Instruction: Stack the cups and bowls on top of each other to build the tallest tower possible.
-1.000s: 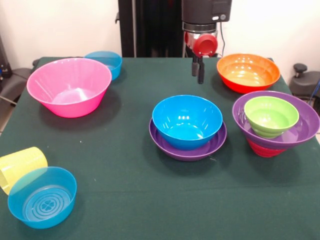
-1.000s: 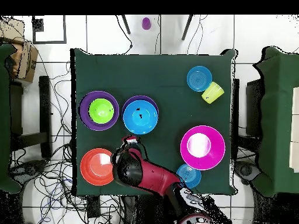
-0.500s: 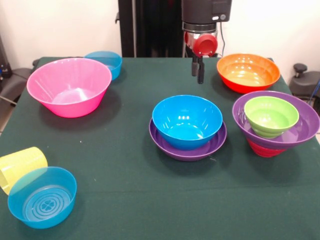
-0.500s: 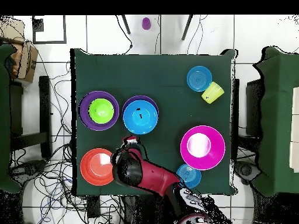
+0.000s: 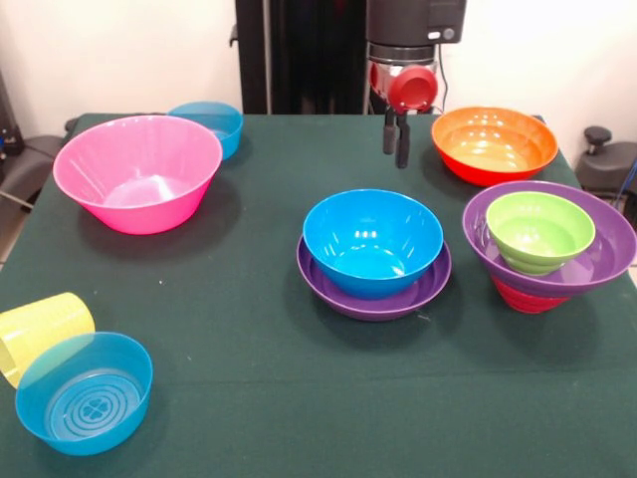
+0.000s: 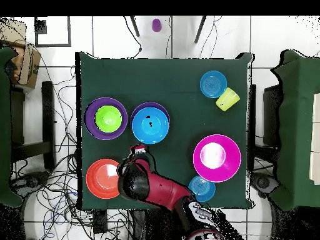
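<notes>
Green cloth is covering the surface (image 5: 249, 398), with open room lying along its near edge and middle. The pincer (image 5: 396, 139) is hanging open and empty beside the orange bowl (image 5: 495, 144). A glossy blue bowl (image 5: 372, 242) is sitting in a wide purple bowl (image 5: 373, 291); a green bowl (image 5: 538, 231) is nesting in another purple bowl (image 5: 597, 261) atop a red one (image 5: 523, 297). The pink bowl (image 5: 137, 171) is standing empty, while the ribbed yellow cup (image 5: 40, 334) is lying at a near corner, touching a translucent blue bowl (image 5: 85, 392).
</notes>
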Motion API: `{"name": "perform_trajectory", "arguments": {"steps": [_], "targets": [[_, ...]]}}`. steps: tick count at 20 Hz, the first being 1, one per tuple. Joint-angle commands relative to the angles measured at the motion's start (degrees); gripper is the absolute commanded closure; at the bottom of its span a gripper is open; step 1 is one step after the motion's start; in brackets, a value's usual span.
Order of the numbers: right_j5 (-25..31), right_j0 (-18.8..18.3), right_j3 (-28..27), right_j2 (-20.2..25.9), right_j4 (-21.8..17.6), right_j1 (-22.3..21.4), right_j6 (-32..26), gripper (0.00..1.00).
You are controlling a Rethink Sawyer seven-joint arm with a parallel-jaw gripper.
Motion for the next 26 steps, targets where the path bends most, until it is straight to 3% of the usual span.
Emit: {"name": "perform_trajectory", "arguments": {"steps": [1, 12, 26], "targets": [[-4.3, 1.5, -3.3, 0.3, 0.8, 1.2, 7.7, 0.0], [-2.6, 0.0, -2.6, 0.8, -0.6, -1.4, 6.3, 0.0], [-11.2, 0.0, -10.3, -0.1, -1.2, 8.0, 5.7, 0.0]]}}
